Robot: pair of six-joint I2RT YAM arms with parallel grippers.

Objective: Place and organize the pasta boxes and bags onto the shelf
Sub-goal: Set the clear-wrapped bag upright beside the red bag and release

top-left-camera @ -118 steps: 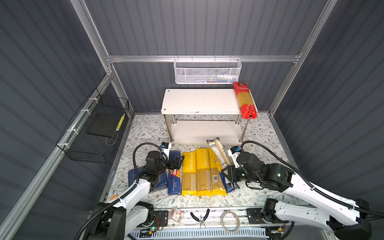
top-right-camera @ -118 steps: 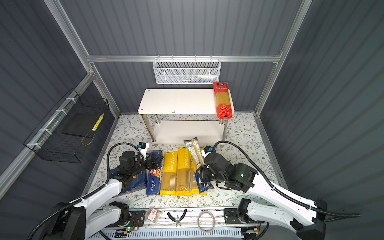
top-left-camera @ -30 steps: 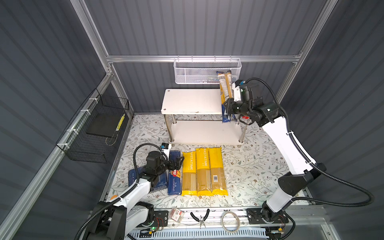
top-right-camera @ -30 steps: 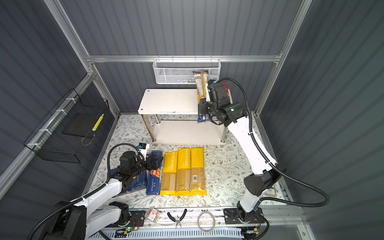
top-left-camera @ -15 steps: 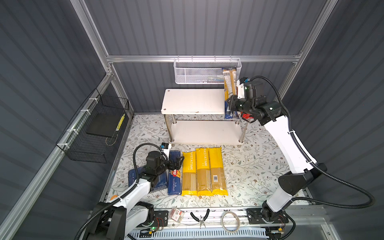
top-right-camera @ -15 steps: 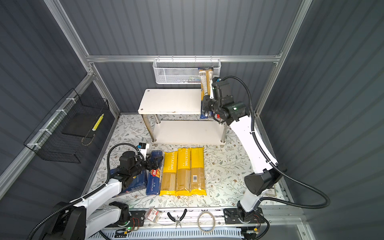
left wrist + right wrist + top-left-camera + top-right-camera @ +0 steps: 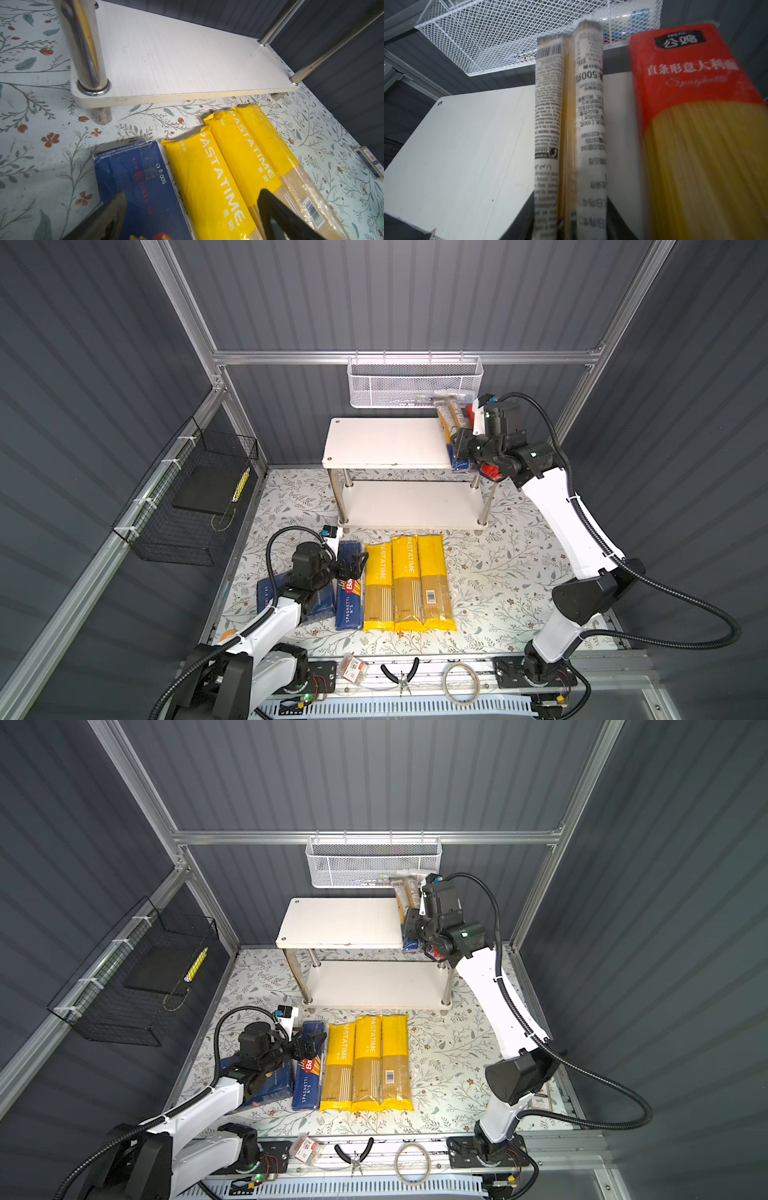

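A floral-patterned tabletop point(image 7: 498, 572) sits inside dark grey ribbed walls point(image 7: 374, 302). At the right end of the white two-tier shelf's point(image 7: 382, 443) top board in both top views, a clear printed bag of spaghetti point(image 7: 448, 423) runs lengthwise from the front edge toward the back wall, just beside a red-topped spaghetti bag point(image 7: 695, 124). The right gripper point(image 7: 459, 450) is at its near end; whether the claw grips it I cannot tell.

Lower left, the left gripper point(image 7: 191, 195) hangs with its claw spread wide over a blue spaghetti box point(image 7: 348, 601) and three yellow PASTATIME bags point(image 7: 409, 580). These lie side by side on the tabletop, each pointing at the shelf.

A white mesh basket point(image 7: 415, 381) on the back wall holds small items too unclear to name. A black wire basket point(image 7: 187, 497) at left holds a dark flat slab.
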